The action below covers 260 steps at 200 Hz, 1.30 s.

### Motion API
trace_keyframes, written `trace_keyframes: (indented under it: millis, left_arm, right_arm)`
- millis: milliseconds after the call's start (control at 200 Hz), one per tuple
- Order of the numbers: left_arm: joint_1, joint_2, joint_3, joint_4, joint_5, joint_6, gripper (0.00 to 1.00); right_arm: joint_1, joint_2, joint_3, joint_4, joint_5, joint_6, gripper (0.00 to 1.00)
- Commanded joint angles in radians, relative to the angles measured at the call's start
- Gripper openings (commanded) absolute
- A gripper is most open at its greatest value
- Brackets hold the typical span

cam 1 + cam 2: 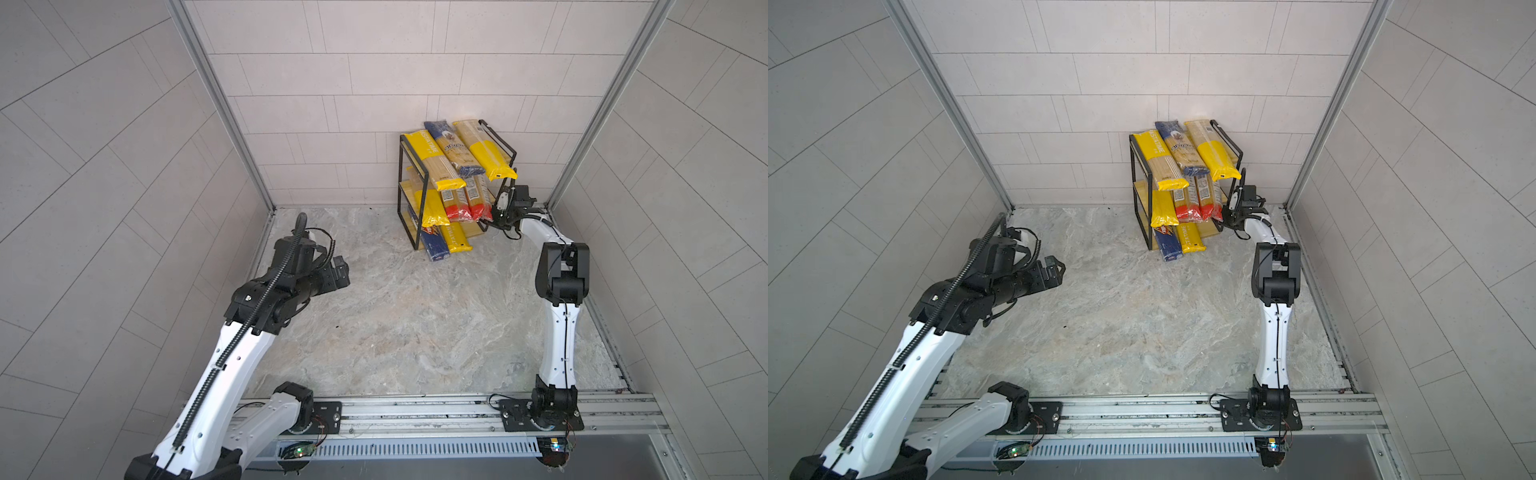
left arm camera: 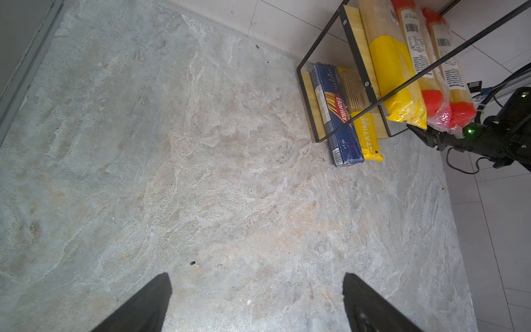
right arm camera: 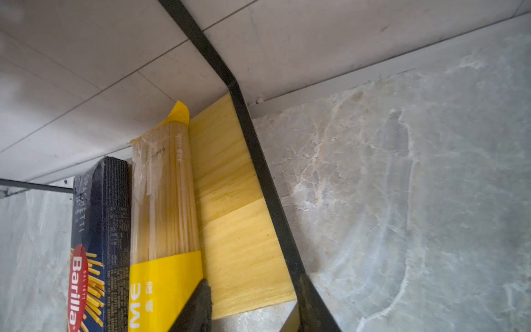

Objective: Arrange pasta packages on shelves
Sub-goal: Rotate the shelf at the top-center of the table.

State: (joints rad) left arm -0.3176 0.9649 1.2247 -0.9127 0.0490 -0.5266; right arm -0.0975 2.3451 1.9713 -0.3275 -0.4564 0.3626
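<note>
**Top views:** the shelves [image 1: 400, 183], a three-tier black-framed rack, are standing right of centre in the upper half of the frame, against the back wall. The pasta packages [image 1: 432, 160] in view are all sitting on it. Three are lying across the top tier, and a yellow pack and red-ended packs are lying on the middle tier. A Barilla spaghetti box [image 1: 434, 247] and a yellow PASTATIME pack [image 1: 455, 241] are lying on the bottom tier, both overhanging its front edge. The right gripper [image 1: 500, 216] is sitting low at the rack's lower right corner. The left gripper [image 1: 1054, 270] is hovering at middle left, well apart from the rack.

**Left wrist:** the left gripper [image 2: 257, 301] is showing jaws spread wide over the marble tabletop [image 2: 201, 172], holding nothing.

**Right wrist:** the right gripper [image 3: 253, 278] is showing jaws partly apart, straddling the bare corner of the bottom board [image 3: 238, 230], just beside the PASTATIME pack. No pack is lying between them.

**Handling, as a judgement:** the film packs are probably going to feel light and slippery, flexing lengthwise, with brittle strands inside. Gripping across the narrow width near mid-length is looking safest. The box is looking stiffer.
</note>
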Motion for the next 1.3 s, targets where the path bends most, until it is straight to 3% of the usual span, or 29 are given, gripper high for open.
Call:
trace_keyframes:
  millis: [0, 155, 385, 715, 1296]
  left_arm:
    - [-0.005, -0.012, -0.001, 0.008, -0.012, -0.003, 0.99]
    - [-0.005, -0.017, -0.002, 0.005, 0.001, -0.007, 0.99]
    - [-0.005, -0.047, -0.005, -0.011, 0.002, -0.008, 0.99]
    - [-0.005, -0.106, -0.012, -0.042, -0.008, 0.002, 0.99]
    - [-0.005, -0.232, -0.022, -0.112, -0.01, 0.052, 0.99]
  right_arm:
    - [-0.001, 0.023, 0.029, 0.092, -0.159, 0.128, 0.23]
    - [-0.001, -0.034, -0.083, 0.125, -0.178, 0.103, 0.08]
    - [0.005, -0.088, -0.215, 0.212, -0.258, 0.109, 0.0]
    - [0.045, -0.189, -0.352, 0.22, -0.274, 0.075, 0.0]
    - [0.145, -0.468, -0.62, 0.116, -0.143, 0.01, 0.0]
